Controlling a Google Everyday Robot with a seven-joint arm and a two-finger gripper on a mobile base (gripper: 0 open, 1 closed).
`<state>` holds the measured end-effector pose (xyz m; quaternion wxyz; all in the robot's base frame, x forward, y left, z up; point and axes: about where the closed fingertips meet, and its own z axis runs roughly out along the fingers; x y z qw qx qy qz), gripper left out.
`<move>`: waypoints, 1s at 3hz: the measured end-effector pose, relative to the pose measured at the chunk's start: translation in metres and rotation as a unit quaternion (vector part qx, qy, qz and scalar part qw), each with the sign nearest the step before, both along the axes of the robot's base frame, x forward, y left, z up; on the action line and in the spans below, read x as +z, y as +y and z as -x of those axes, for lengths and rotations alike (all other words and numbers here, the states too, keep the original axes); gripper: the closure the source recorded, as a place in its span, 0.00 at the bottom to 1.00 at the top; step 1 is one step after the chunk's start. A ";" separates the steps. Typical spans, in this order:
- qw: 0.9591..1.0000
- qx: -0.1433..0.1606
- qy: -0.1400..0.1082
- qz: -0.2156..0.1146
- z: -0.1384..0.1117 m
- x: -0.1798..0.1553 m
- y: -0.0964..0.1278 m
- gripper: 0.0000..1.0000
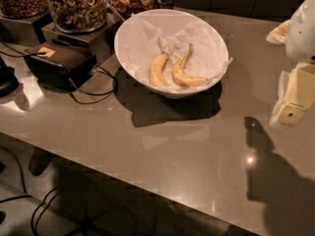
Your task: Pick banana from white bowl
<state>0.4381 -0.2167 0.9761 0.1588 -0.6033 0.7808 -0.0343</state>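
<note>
The large white bowl [119,53] with crumpled white paper lining stands on the counter at centre back. Two bananas lie in it. The banana [185,75] is the longer, sharply bent one on the right, with its thin stem pointing up. A shorter, plump banana [158,69] lies just left of it. My gripper [294,98] is at the right edge of the view, to the right of the bowl and well apart from it, above the counter. Its shadow falls on the counter below it.
Glass jars of nuts [78,5] stand on metal stands at the back left. A dark device [59,60] with cables lies left of the bowl. The counter's front edge [123,177] runs diagonally, with floor and cables beyond it.
</note>
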 end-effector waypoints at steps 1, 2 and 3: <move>1.000 0.000 0.000 0.000 0.000 0.000 0.000 0.00; 1.000 -0.024 0.005 0.016 -0.007 0.010 0.014 0.00; 0.997 -0.060 0.008 0.049 -0.033 0.028 0.041 0.00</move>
